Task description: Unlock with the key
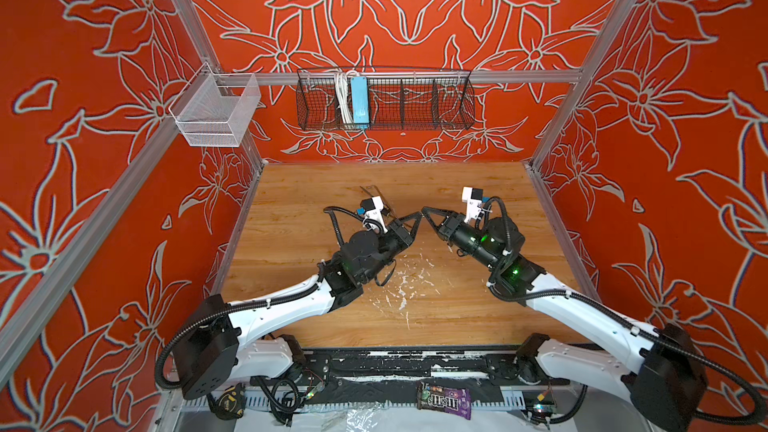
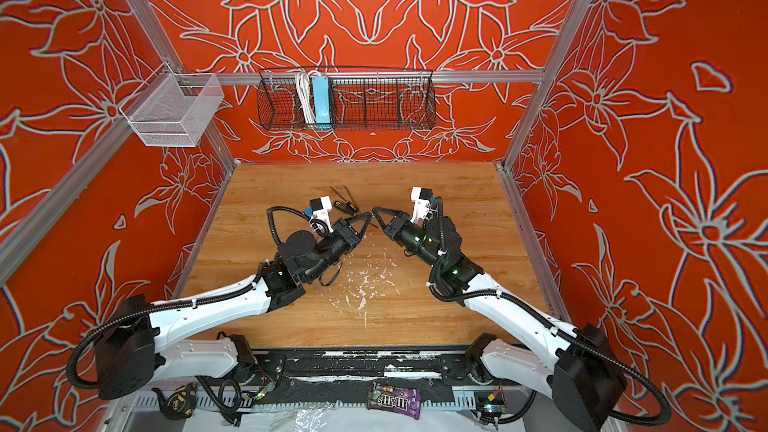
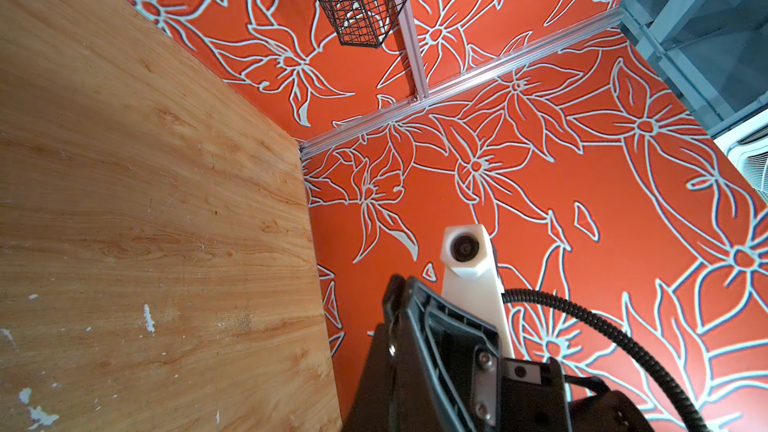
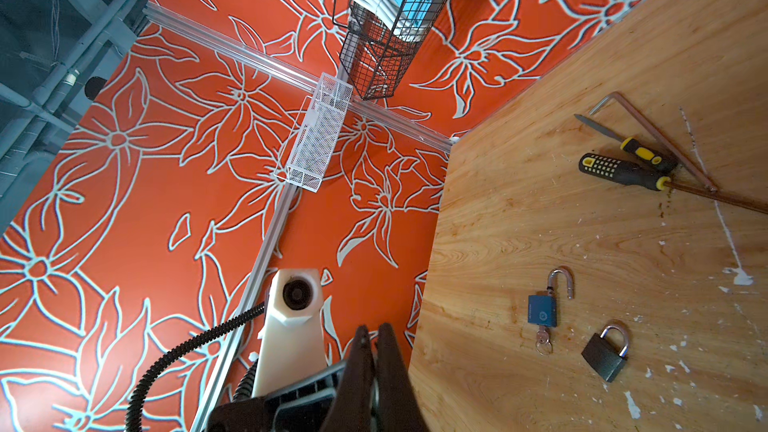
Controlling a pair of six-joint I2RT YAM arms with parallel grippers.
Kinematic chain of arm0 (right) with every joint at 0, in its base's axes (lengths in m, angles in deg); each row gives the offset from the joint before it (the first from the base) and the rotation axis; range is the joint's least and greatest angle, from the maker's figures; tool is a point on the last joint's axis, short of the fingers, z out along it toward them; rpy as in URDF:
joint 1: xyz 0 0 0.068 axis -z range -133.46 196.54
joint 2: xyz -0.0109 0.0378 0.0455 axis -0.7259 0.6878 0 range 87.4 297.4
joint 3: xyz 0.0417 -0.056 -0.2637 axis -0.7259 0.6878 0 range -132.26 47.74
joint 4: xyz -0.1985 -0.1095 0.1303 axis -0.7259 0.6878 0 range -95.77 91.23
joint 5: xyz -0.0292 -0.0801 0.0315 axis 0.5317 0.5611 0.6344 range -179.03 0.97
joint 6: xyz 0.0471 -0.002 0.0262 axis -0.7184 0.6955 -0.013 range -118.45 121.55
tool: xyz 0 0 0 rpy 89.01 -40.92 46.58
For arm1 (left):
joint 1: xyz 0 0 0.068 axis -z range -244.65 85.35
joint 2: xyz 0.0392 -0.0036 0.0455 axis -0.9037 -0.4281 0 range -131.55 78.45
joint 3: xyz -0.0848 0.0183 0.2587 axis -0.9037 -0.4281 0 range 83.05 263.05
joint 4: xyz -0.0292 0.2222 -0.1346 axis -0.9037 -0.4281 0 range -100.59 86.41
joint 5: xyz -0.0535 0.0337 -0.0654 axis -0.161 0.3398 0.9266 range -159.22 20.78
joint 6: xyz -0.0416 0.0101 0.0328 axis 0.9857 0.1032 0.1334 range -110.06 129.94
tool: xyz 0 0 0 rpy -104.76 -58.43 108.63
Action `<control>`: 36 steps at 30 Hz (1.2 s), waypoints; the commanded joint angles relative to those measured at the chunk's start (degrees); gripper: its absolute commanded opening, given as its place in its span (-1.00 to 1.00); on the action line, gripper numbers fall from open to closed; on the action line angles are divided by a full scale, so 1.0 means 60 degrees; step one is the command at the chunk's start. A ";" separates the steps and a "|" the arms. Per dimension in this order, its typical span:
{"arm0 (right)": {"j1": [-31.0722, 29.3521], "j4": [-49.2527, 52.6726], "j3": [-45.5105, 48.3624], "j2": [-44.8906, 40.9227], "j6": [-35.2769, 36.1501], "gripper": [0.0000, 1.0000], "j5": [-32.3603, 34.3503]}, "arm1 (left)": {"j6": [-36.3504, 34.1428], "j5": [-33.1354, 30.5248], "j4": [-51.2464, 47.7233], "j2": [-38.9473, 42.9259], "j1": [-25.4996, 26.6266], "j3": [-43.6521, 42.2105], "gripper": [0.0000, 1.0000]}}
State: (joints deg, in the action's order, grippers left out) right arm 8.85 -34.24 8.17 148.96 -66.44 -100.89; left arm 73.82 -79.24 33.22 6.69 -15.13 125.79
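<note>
Above the middle of the bench [image 1: 457,317], the left gripper [image 1: 417,219] and right gripper [image 1: 424,211] point at each other, tips nearly touching, each with its fingers pressed together on a small thin thing, likely a key. The right wrist view shows the blue padlock [image 4: 542,309] lying flat on the wood with its shackle swung open and the key [image 4: 541,336] in its base, just beside a dark padlock [image 4: 604,355] that is closed.

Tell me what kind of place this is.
Probably a robot test booth, not a home: aluminium rails frame printed floral walls, and a left arm and right arm share a scuffed wooden tabletop.
</note>
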 commanded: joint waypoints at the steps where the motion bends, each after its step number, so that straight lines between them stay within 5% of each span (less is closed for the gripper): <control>1: -0.0009 0.0681 0.0067 -0.0487 0.0650 -0.68 0.0232 | -0.0504 -0.0400 -0.1086 0.0353 0.0002 0.0309 -1.00; 4: 0.0365 0.1452 0.0221 -0.0970 0.1081 -0.18 -0.0173 | -0.1285 -0.0199 -0.2007 0.0839 -0.0111 0.0244 -1.00; 8: 0.1370 0.2393 -0.0044 -0.1017 0.1876 0.06 -0.2524 | -0.2897 0.1488 -0.4690 0.1209 -0.0812 0.1094 -1.00; 15: 0.2302 0.4198 -0.1009 -0.0549 0.4866 0.09 -0.6274 | -0.6162 0.3831 -0.7590 0.0769 -0.1430 0.2543 -1.00; 20: 0.2753 0.4563 -0.1122 -0.0095 0.6136 0.08 -0.7379 | -0.7690 0.5061 -0.8663 0.0308 -0.1824 0.3251 -1.00; 36: 0.2884 0.2495 -0.1135 0.1431 0.6581 -0.25 -0.9468 | -0.8552 0.6753 -0.9108 -0.0726 -0.2262 0.4238 -1.00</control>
State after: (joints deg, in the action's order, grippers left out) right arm 26.10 -16.12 2.73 156.79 -28.85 -153.94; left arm 24.27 -41.84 -20.96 3.67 -28.33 149.71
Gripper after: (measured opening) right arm 0.384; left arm 0.047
